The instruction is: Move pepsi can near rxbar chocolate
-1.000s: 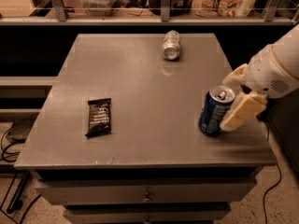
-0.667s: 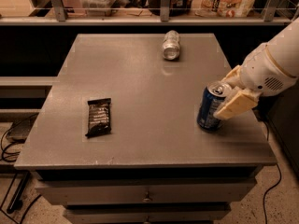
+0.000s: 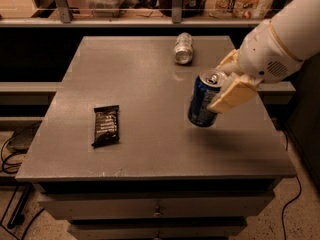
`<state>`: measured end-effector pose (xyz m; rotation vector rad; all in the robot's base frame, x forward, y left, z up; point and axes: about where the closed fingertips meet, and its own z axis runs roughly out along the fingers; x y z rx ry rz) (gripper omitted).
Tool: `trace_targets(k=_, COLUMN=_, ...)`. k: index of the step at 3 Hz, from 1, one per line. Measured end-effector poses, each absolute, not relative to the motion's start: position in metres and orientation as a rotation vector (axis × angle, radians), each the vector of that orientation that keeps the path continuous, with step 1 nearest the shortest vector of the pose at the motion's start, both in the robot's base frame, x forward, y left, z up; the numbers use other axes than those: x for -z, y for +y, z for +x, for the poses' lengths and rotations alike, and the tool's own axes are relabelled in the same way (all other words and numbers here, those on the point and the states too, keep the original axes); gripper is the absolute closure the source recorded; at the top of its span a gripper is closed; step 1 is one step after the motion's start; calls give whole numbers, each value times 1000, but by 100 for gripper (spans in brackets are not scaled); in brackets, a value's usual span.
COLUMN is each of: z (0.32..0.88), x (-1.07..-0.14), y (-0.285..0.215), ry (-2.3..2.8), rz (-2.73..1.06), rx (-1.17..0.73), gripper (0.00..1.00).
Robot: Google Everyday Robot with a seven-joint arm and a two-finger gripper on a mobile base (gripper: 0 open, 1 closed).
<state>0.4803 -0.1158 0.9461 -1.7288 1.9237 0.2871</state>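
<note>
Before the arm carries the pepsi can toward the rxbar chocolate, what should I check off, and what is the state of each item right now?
1. Tool shut on the pepsi can, over the table's right side: ok.
2. Pepsi can lifted off the table, judging by the shadow beside it: ok.
3. Pepsi can upright: ok.
4. Rxbar chocolate lying flat on the table's left side, in view: ok.
5. Straight path from can to bar free of things: ok. The silver can lies on its side near the far edge.
6. Pepsi can near the bar: not ok, not yet.
</note>
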Motion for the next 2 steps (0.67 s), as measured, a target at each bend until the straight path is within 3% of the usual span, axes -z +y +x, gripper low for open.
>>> trace_targets(k=2, z=483, x=-944, y=-101, ry=1930, rz=-1761, rx=-258, gripper=100)
